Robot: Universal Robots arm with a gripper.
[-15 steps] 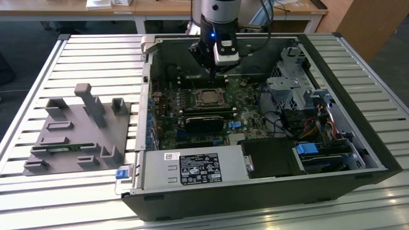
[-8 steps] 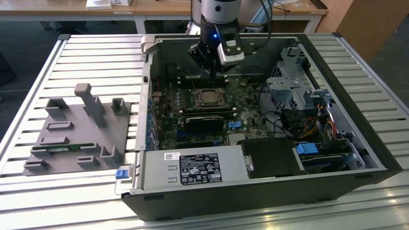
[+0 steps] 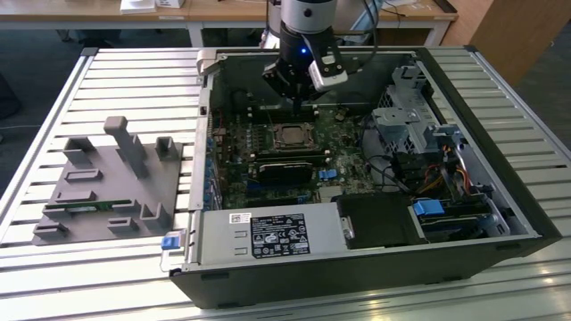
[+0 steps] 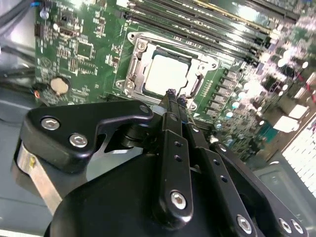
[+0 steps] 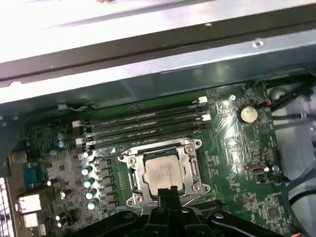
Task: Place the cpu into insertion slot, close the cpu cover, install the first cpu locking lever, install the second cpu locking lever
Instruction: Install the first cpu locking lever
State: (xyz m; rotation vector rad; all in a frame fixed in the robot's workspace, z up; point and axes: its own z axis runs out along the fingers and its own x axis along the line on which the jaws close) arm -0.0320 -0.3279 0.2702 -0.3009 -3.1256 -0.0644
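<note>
Jaws pressed together with nothing between them, the gripper [image 4: 176, 95] hangs low over the green motherboard [image 4: 79, 54] inside the open computer case [image 3: 357, 277]. Just beyond its tips lies the cpu [image 4: 165, 74], flat in the insertion slot [image 5: 134, 177]. Its silver-grey top shows through the window of the cpu cover [image 4: 136, 61], which lies folded down around it. Whether the tips touch the cover's near edge I cannot tell. Past the cpu, farther from the jaws, run the long memory slots [image 5: 148, 123].
</note>
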